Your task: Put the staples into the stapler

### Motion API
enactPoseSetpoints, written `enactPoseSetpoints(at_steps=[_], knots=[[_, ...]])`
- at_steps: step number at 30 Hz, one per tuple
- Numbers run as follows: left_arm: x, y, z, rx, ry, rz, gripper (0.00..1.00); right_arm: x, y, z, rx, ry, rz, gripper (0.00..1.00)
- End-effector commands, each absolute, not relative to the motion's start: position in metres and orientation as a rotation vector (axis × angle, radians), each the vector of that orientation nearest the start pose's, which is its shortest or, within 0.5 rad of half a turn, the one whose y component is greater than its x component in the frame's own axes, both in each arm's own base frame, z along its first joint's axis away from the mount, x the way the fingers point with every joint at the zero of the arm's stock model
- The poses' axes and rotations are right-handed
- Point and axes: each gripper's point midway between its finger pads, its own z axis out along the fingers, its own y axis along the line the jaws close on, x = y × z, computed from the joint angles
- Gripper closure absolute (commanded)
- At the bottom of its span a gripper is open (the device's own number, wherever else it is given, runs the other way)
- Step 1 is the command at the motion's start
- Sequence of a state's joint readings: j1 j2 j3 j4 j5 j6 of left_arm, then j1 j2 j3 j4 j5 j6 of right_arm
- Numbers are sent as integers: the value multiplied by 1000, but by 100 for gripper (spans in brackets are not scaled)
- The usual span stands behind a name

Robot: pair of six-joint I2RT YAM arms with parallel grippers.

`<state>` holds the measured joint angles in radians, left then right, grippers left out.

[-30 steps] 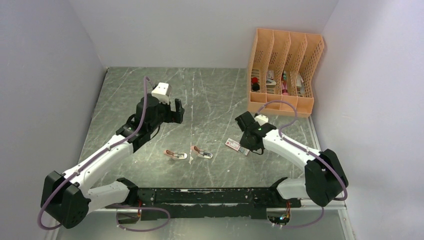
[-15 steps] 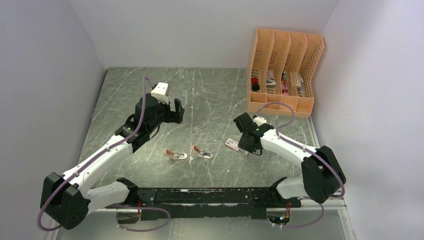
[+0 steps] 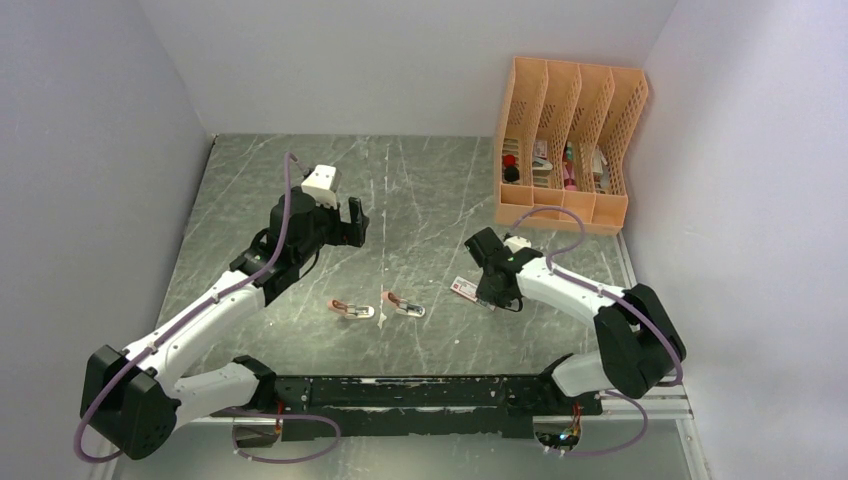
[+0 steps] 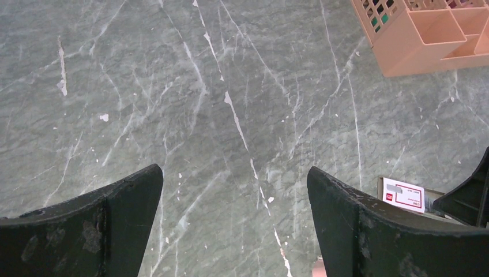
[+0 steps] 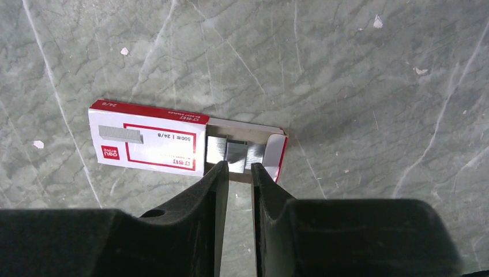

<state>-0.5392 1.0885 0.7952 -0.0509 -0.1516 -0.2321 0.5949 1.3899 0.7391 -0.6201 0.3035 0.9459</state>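
The staples box (image 5: 149, 143) is red and white and lies flat, its tray slid out to the right, showing silvery staple strips (image 5: 236, 151). My right gripper (image 5: 239, 166) hovers at the tray's near edge. Its jaws are open by a narrow gap in line with the middle strip, and nothing shows gripped between them. From above, the box (image 3: 466, 289) lies just left of the right gripper (image 3: 492, 295). Two salmon-pink mini staplers (image 3: 351, 310) (image 3: 404, 306) lie side by side left of the box. My left gripper (image 4: 234, 171) hangs wide open over bare table, well behind the staplers (image 3: 352, 222).
An orange slotted file organiser (image 3: 565, 140) holding small items stands at the back right, and its corner shows in the left wrist view (image 4: 427, 40). Grey walls close the table in on the left, back and right. The box also shows at the left wrist view's right edge (image 4: 403, 193).
My right gripper has shifted slightly toward the box and its jaws have parted a little. The left arm, the staplers and the box have not moved.
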Motion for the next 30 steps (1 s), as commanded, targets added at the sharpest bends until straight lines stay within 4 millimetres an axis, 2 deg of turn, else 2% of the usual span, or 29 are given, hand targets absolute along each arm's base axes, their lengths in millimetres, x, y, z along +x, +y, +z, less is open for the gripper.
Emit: enactPoseSetpoints(at_steps=[1,19,30], knots=[[326,-174,224,191,1888,-391,1,223,123,20,538,2660,-40,74],[326,-174,225,191,1885,-388,1,223,127,15,527,2681,-37,74],[326,-175,224,196,1890,-392,1,219,117,16,541,2678,-106,76]])
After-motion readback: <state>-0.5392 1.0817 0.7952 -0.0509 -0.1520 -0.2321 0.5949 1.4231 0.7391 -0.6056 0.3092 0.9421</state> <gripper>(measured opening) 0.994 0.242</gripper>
